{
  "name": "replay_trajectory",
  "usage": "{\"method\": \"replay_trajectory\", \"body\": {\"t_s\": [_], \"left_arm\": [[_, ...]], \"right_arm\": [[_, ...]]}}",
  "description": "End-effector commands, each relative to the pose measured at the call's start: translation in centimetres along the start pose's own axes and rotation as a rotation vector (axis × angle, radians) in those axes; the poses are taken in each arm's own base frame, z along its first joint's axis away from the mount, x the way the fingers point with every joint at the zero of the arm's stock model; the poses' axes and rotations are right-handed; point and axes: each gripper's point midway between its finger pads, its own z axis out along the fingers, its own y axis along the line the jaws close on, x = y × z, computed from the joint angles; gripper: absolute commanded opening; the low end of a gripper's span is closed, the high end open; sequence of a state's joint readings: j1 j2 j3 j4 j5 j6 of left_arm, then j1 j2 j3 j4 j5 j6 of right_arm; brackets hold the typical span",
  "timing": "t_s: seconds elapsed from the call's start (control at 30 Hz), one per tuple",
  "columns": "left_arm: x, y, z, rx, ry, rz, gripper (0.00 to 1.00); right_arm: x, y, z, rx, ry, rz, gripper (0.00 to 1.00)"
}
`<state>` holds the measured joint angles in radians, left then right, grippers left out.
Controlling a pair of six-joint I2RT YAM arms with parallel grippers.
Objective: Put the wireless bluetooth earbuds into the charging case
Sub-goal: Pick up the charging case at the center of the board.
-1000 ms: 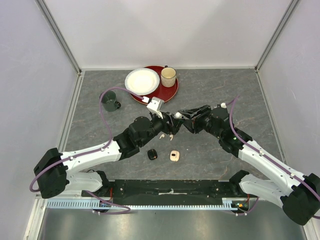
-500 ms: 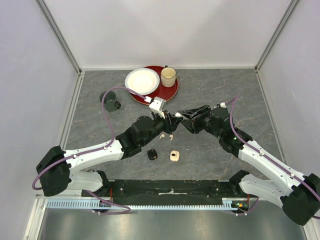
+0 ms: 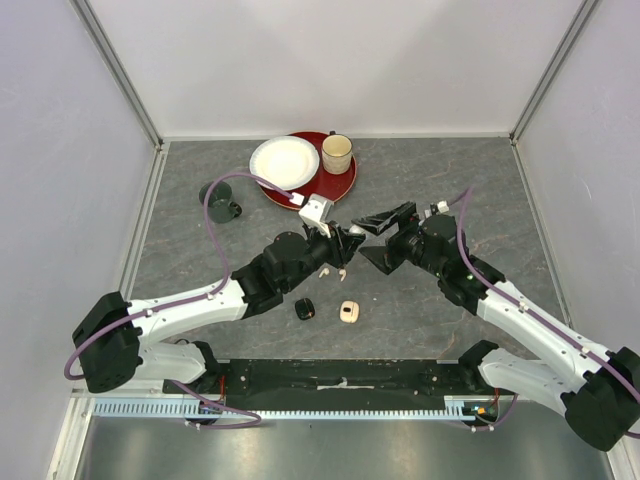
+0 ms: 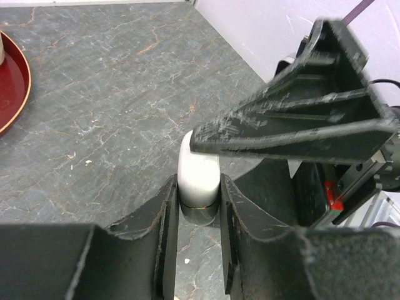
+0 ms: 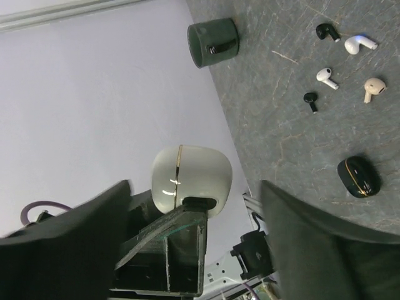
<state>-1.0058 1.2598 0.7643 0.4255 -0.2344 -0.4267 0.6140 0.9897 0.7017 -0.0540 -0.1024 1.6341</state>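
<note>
Table [image 3: 450, 170]: grey, stone-patterned, walled on three sides.

Left arm [image 3: 190, 305] and right arm [image 3: 520, 315]: both reach in from the near edge and meet over the table's middle.

Red tray [image 3: 340, 185]: at the middle of the far edge. It carries a white plate [image 3: 284, 161] and a beige cup [image 3: 337, 153].

Green cup [image 3: 220, 205]: left of the tray, on the table.

Right gripper [image 3: 366, 244]: jaws spread wide and holding nothing. It faces the left gripper, close to it.

Left gripper [image 4: 199, 187]: raised off the table, jaws pinched narrow on the white case [image 4: 199, 172]. The case is closed and stands up out of the fingers.

Black case [image 3: 305, 309] and beige case [image 3: 349, 313]: side by side toward the near edge, apart from both grippers.

Earbuds [image 5: 326, 77]: five show in the right wrist view, two black, two white and one beige. They lie loose on the table on the near side of the left gripper, between it and the two cases. None is held or seated in a case.
</note>
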Motion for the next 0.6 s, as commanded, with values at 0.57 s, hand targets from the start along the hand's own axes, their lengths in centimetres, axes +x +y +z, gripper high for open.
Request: {"method": "replay_trajectory", "body": {"t_s": [0.57], "left_arm": [[-6.3, -0.1, -9.1, 0.446, -0.047, 0.302, 0.02]], "right_arm": [[4.9, 7.2, -4.0, -0.340, 0.541, -0.452, 0.98]]}}
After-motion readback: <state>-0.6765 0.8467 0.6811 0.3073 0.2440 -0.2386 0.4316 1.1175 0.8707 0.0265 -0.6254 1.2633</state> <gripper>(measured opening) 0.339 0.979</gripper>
